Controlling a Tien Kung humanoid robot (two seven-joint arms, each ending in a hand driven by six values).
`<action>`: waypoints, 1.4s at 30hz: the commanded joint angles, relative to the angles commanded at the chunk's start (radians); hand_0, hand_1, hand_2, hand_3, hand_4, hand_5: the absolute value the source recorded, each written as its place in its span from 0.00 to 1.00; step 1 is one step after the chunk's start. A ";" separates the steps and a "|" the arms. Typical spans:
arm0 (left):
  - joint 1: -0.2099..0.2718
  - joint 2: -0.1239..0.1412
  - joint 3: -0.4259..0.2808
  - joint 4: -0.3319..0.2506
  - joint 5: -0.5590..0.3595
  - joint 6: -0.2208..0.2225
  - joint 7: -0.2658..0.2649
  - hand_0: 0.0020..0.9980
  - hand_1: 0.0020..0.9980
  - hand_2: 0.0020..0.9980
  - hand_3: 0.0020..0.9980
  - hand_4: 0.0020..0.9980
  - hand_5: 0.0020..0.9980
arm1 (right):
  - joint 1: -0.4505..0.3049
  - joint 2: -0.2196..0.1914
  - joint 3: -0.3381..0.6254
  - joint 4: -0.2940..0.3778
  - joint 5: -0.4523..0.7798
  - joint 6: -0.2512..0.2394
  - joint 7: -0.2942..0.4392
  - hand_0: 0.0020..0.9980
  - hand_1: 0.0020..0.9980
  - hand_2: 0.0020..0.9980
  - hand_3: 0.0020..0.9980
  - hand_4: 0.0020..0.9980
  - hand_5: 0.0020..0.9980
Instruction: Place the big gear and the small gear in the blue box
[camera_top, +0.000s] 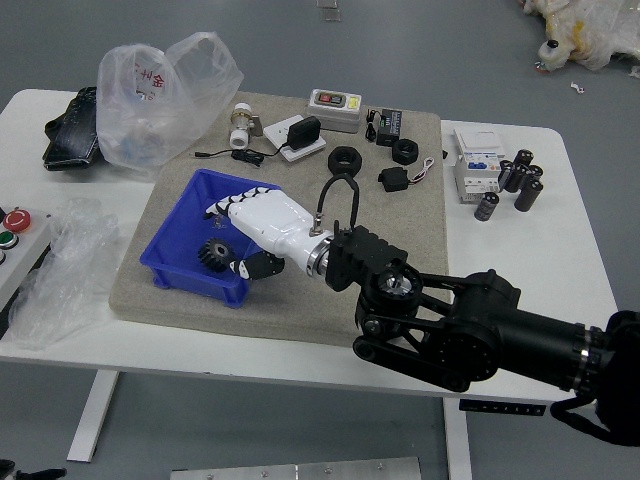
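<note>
The right hand (268, 221) reaches over the blue box (190, 281), fingers spread — a black gear (214, 256) inside.

Robot's black right arm (520, 335) in from four o'clock, right hand (275, 222) toward ten, fingers (230, 203) open, left arm (36, 473) at eight

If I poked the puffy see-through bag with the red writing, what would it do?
The puffy bag would probably crumple, since it looks thin and already wrinkled. It's likely light for its size, because it seems mostly air. It might flop sideways, with nothing stiff showing inside.
</note>
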 joint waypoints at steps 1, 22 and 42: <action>0.000 0.000 0.000 0.000 0.001 0.000 0.000 0.59 0.23 0.25 0.57 0.69 0.42 | -0.001 -0.001 0.002 0.001 0.001 0.000 0.001 0.97 1.00 1.00 1.00 0.81 0.29; 0.001 -0.002 -0.009 0.000 0.008 0.000 0.003 0.59 0.23 0.25 0.57 0.69 0.42 | -0.120 -0.109 0.139 -0.234 0.087 -0.091 0.038 0.84 0.80 0.82 0.97 0.80 0.27; -0.002 0.001 0.001 -0.001 -0.011 0.011 -0.027 0.59 0.23 0.25 0.57 0.69 0.42 | -0.139 -0.117 0.088 -0.271 0.088 -0.147 0.032 0.76 0.46 0.31 0.52 0.27 0.00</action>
